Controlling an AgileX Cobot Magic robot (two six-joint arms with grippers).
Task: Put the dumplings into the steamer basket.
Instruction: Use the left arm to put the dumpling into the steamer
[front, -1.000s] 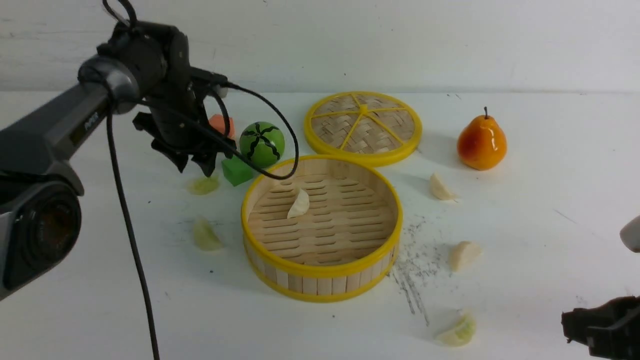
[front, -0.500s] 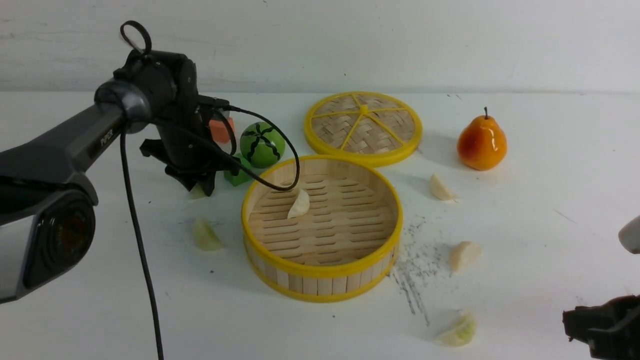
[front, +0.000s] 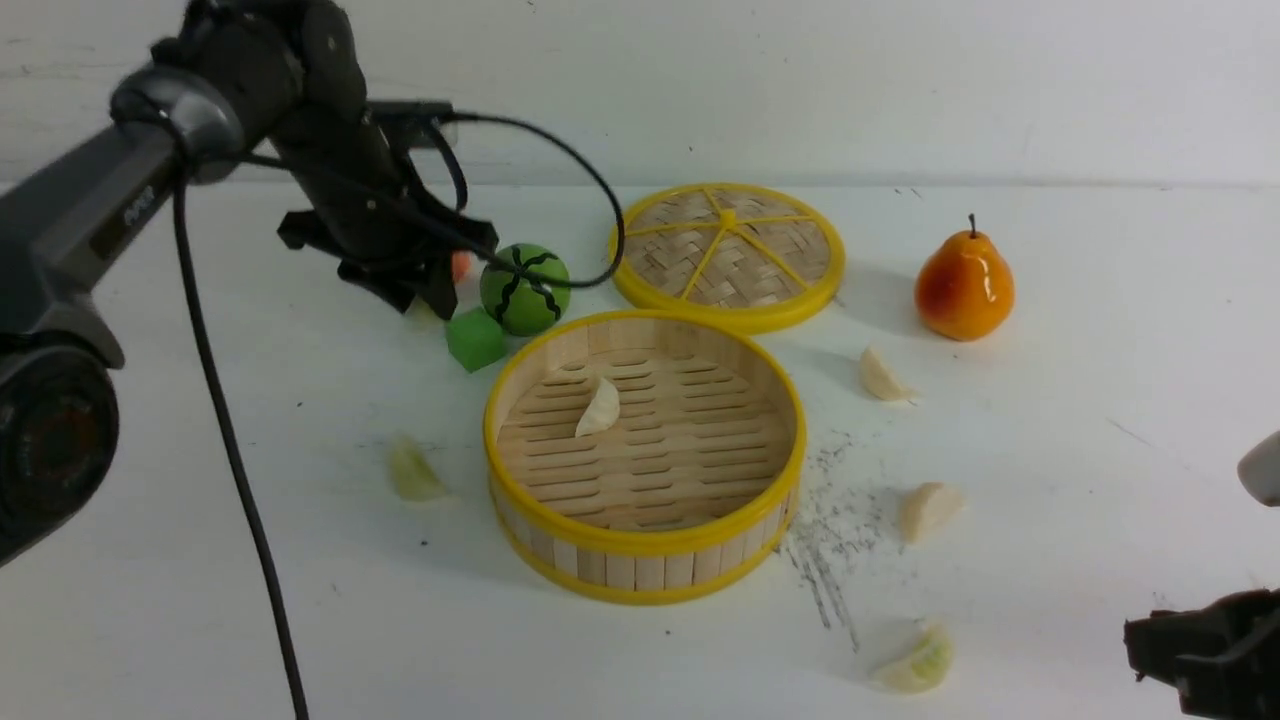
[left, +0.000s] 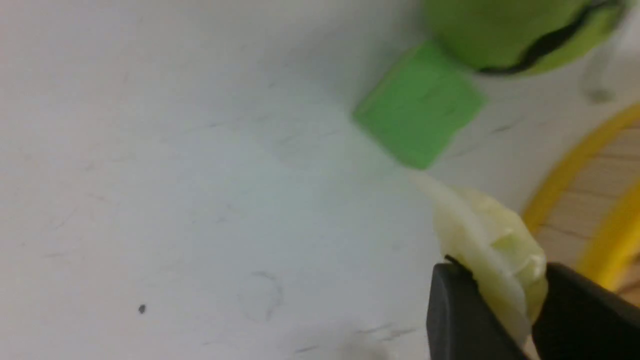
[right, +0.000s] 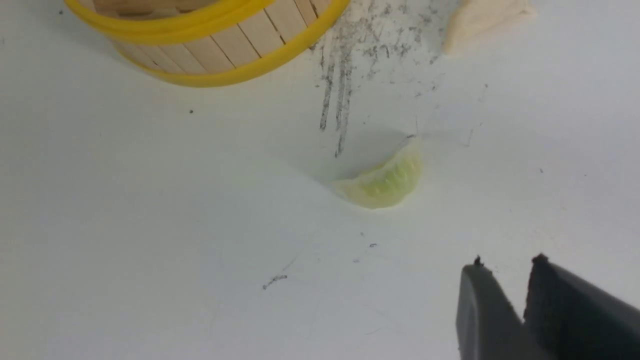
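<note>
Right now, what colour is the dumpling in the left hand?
The dumpling is pale green, best seen in the left wrist view.

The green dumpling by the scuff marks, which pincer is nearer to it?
Right. The right pincer sits near that green dumpling, not touching. The left pincer is beyond the steamer basket, by the green cube, gripping a second dumpling.

Only blurred, illegible white lettering on the left arm
</note>
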